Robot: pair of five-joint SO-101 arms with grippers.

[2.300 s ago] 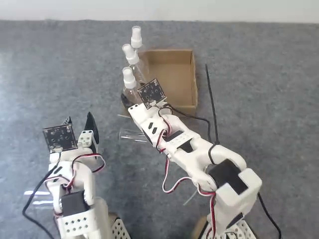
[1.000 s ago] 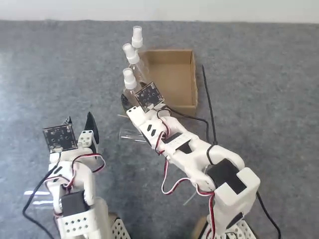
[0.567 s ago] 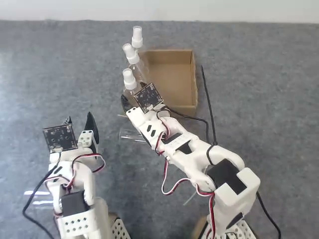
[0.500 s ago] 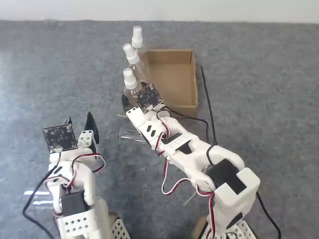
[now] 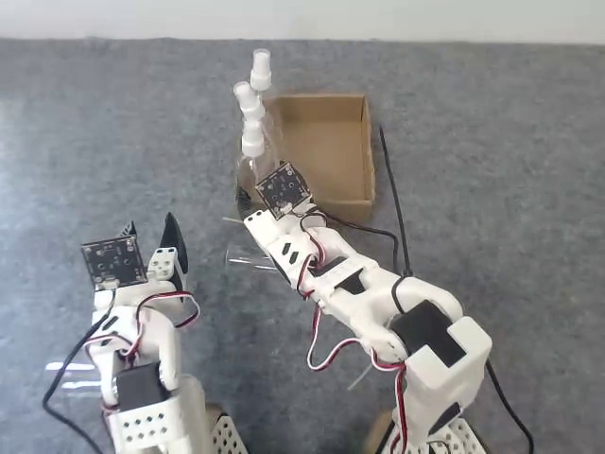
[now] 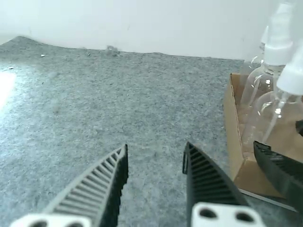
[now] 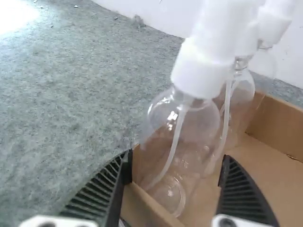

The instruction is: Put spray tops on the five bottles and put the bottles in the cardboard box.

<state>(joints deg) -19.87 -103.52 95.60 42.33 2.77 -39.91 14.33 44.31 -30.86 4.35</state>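
Observation:
The cardboard box [image 5: 326,151] lies open on the grey carpet. Three clear bottles with white spray tops line its left wall: the nearest [image 5: 252,144], a second [image 5: 248,100] and a third [image 5: 259,66]. In the right wrist view the nearest bottle [image 7: 189,127] leans, its base just inside the box wall [image 7: 142,203]. My right gripper [image 7: 175,158] is open, a finger on either side of that bottle, not pressing it. At the near left my left gripper [image 5: 149,225] is open and holds nothing [image 6: 156,149].
A clear bottle without a top [image 5: 250,255] lies on the carpet between the arms. Another clear item [image 5: 71,371] lies beside the left arm's base. A black cable [image 5: 392,180] runs along the box's right side.
The nearest bottle has shifted and leaned toward the box, its spray top now closer to the second bottle. My right gripper edged slightly right and back as it opened. The left arm kept still.

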